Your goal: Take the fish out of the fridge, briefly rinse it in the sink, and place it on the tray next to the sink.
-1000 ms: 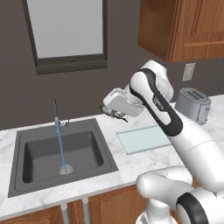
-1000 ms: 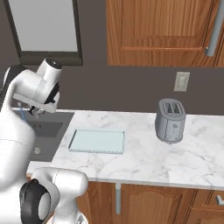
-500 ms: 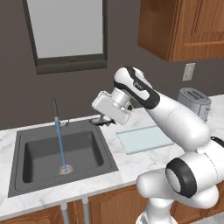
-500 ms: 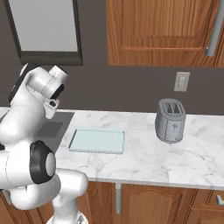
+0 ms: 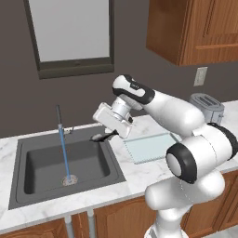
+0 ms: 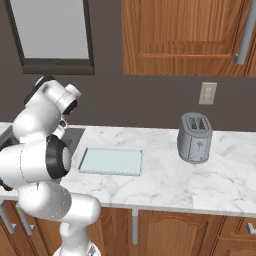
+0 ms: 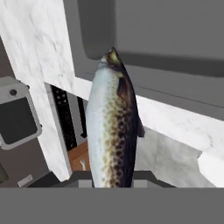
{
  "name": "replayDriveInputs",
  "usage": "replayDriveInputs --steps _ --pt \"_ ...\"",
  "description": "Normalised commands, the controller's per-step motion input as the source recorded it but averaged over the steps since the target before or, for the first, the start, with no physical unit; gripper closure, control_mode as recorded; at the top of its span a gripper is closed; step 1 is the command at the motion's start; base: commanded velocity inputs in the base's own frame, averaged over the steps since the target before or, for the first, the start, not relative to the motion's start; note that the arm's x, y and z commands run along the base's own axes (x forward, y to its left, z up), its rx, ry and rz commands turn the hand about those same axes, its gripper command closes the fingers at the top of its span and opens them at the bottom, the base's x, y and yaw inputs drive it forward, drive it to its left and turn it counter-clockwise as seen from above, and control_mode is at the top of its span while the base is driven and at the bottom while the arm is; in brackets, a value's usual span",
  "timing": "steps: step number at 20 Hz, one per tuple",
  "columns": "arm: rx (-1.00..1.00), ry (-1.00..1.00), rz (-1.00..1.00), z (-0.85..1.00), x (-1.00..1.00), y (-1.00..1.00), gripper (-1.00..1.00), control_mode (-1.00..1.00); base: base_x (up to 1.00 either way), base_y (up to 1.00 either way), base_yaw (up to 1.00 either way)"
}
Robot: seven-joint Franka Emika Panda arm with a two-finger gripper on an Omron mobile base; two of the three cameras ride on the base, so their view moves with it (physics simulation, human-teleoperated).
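My gripper (image 5: 107, 134) is shut on the fish (image 5: 98, 137), which hangs over the right rim of the sink (image 5: 46, 162). In the hand view the fish (image 7: 111, 127) is a speckled silvery body running up between the fingers, its far end pointing at the dark sink basin (image 7: 153, 30). A blue stream of water falls from the thin faucet (image 5: 59, 114) to the round drain (image 5: 69, 179), left of the fish. The pale blue-grey tray (image 5: 151, 146) lies on the marble just right of the sink, also seen as the tray (image 6: 111, 161) in the right base view. The fridge is out of view.
A silver toaster (image 5: 207, 107) stands at the back right of the counter (image 6: 165, 182), near a wall outlet (image 6: 207, 93). Wooden cabinets (image 6: 185, 35) hang above. A window (image 5: 72, 35) sits behind the sink. My arm (image 6: 45, 125) blocks the left of the right base view.
The arm has swung left from above the tray to the sink's right rim and dropped lower, carrying the fish with it. The water kept running.
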Motion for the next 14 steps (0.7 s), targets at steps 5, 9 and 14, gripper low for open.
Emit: replayDriveInputs --steps 5,9,14 --pt "0.0 0.0 0.03 -0.16 0.44 0.32 1.0 -1.0 0.0 0.0 0.0" --pt "0.0 0.01 0.05 -0.06 0.27 0.26 1.0 -1.0 0.0 0.0 0.0" --pt "0.0 0.06 0.03 -0.37 0.14 0.32 1.0 -1.0 0.0 0.0 0.0"
